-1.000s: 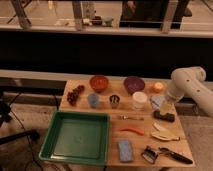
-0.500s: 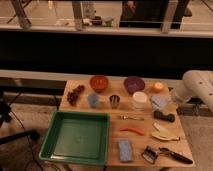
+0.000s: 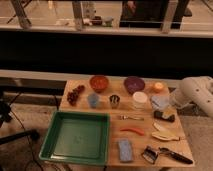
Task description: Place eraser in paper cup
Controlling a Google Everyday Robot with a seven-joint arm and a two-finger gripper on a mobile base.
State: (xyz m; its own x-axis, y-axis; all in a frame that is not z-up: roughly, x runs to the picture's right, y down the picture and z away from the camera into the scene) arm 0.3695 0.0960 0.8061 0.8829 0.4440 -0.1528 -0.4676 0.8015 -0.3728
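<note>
Change: the white arm has moved a little toward the desk's front, since half a second ago; nothing on the desk has shifted.
Tool [image 3: 170,109]: at the arm's lower end, near the desk's right edge, just above the eraser; whether it is released or clenched cannot be told.
Eraser [image 3: 164,116]: small black block lying flat near the right edge, about halfway down, not lifted.
Paper cup [image 3: 140,99]: white, upright, mouth open, left of and behind the eraser, in front of the purple bowl [image 3: 134,84].
Neighbours: a pale cloth [image 3: 159,102] sits just behind the eraser.
Step, as judged: reaching for the eraser.
Doing it well: descend straight over the block, close across its short sides, lift clear, then centre over the cup mouth before letting go.
</note>
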